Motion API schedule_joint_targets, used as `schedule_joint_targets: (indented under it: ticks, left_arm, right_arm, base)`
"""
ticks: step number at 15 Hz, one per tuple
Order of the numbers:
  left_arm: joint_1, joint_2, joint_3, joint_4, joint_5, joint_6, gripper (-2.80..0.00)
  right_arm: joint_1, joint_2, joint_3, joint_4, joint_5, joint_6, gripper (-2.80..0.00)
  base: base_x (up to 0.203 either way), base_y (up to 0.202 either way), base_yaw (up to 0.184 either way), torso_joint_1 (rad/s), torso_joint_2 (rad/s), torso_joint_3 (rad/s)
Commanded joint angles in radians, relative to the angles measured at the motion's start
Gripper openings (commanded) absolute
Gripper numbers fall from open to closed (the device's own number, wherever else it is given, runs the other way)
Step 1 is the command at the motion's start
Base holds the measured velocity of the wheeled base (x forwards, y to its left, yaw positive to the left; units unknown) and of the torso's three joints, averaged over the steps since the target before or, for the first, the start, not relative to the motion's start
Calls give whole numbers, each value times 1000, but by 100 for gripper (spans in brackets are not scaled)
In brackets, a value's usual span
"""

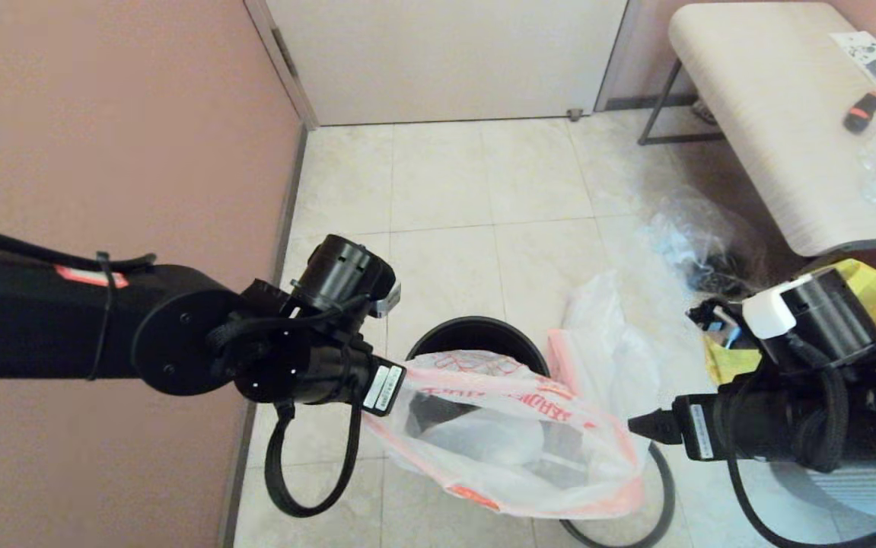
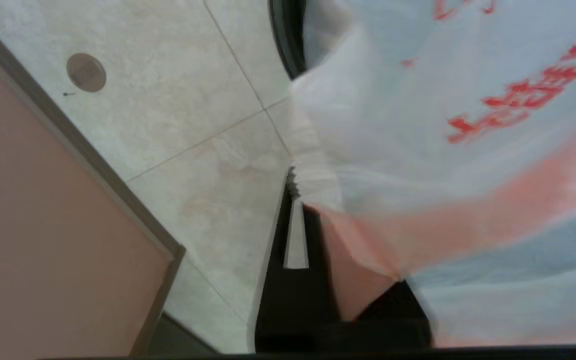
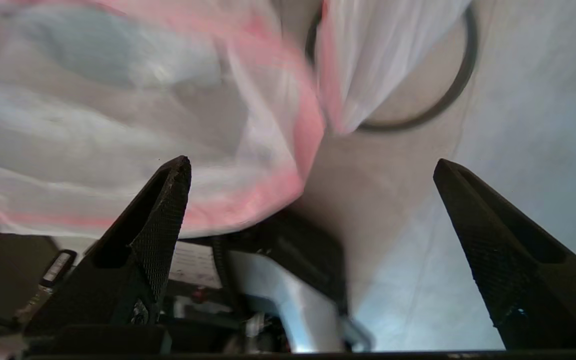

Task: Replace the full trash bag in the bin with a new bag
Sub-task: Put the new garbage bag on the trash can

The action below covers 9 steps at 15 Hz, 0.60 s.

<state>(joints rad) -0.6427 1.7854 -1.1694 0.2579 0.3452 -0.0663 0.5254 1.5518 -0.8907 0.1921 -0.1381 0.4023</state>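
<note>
The black bin stands on the tiled floor, and its edge shows in the left wrist view. A translucent bag with pink edges and red print hangs spread over the bin's near side. My left gripper is shut on the bag's bunched left edge. At the bag's right end, my right gripper is open; the pink hem hangs by one finger, ungripped. The thin dark hoop lies on the floor beside the bin, also seen as a hoop in the right wrist view.
Another crumpled white plastic bag lies behind the bin on the right. A clear filled bag sits under the pale table. A yellow shopping bag is by my right arm. The pink wall runs along the left.
</note>
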Motion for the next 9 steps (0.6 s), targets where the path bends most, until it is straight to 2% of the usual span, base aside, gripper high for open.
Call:
schedule_joint_targets:
  ticks: [1, 3, 5, 8, 9]
  left_arm:
    - [7, 54, -17, 1, -1, -3, -280]
    - [12, 67, -18, 0, -2, -16, -280]
    - [14, 65, -19, 0, -2, -24, -280]
    - [26, 59, -21, -1, -2, -24, -280]
    - [33, 58, -22, -3, -2, -24, -280]
  right_arm:
    - [30, 85, 28, -8, -1, 86, 0]
    - [85, 116, 35, -8, 1, 177, 0]
    - [107, 157, 17, 1, 2, 231, 0]
    - [161, 156, -6, 97, 9, 363, 0]
    - [169, 157, -14, 118, 31, 383, 0]
  base:
    - [0, 0, 0, 0, 0, 0]
    - [0, 0, 0, 0, 0, 0]
    - [0, 0, 0, 0, 0, 0]
    - [0, 0, 0, 0, 0, 0]
    - [0, 0, 0, 0, 0, 0]
